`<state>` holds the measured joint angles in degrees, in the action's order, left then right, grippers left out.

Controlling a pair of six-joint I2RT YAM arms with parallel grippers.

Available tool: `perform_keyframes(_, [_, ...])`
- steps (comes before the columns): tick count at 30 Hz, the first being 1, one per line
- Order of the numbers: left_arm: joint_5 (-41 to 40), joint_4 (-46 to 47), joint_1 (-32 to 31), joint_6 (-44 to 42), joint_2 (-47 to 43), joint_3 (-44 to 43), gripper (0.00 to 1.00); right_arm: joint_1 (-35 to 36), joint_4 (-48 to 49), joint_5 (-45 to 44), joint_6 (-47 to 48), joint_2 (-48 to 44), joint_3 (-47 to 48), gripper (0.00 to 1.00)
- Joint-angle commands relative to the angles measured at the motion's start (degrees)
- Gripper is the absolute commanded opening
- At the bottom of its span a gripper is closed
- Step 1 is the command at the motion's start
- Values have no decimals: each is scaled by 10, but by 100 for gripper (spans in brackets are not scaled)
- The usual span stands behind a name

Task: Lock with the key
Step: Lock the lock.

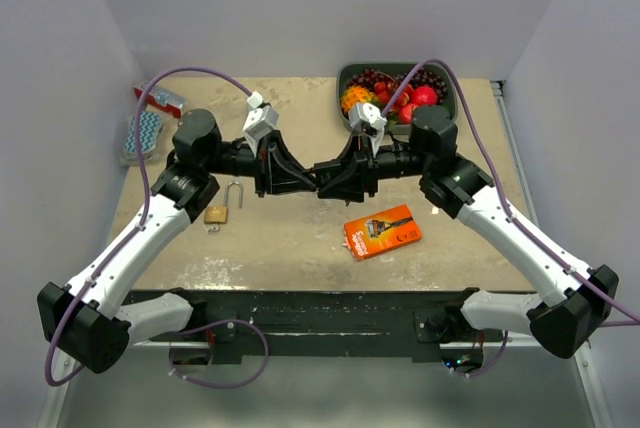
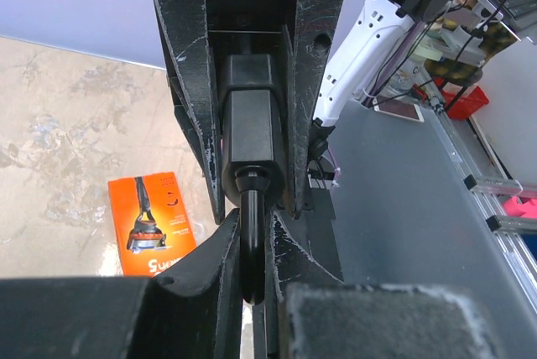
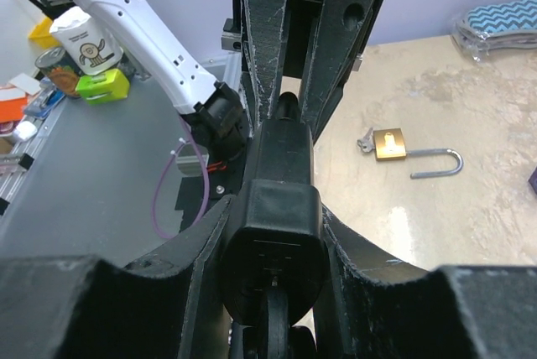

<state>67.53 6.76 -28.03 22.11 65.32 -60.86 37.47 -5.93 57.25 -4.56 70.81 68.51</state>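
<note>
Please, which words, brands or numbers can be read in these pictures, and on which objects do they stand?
"Su": white letters on the flat orange cardboard package; the rest of the word is hidden.
Small brass padlock: no marking can be read.
Red and white packet: print too blurred to read.

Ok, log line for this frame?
left gripper: shut on black object | right gripper: shut on same black object | padlock: on table, shackle open, untouched

The padlock [image 1: 217, 214] lies uncovered beside the left arm [image 1: 150, 233], orange box [image 1: 382, 232] well apart.
</note>
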Motion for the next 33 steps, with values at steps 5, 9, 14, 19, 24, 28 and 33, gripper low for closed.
perform_keyframes(5, [-66,113,-95,-14,6,-68,0,115,13,29,35,82,-8,0])
perform_keyframes(9, [-65,7,-63,-88,-19,-60,0,98,-58,14,101,54,-3,0])
perform_keyframes(14, [-58,-67,-21,-138,-39,-63,0,62,-158,0,154,40,8,10])
perform_keyframes(19, [-53,-79,-2,-124,-45,-56,0,31,-210,-4,168,36,20,49])
perform_keyframes(24, [-50,13,15,-52,-49,-7,0,8,-219,1,161,36,18,74])
perform_keyframes(28, [-45,36,19,-40,-42,13,0,-7,-210,1,148,38,8,99])
perform_keyframes(33, [-33,-29,20,-109,-41,10,0,-26,-238,9,178,46,32,99])
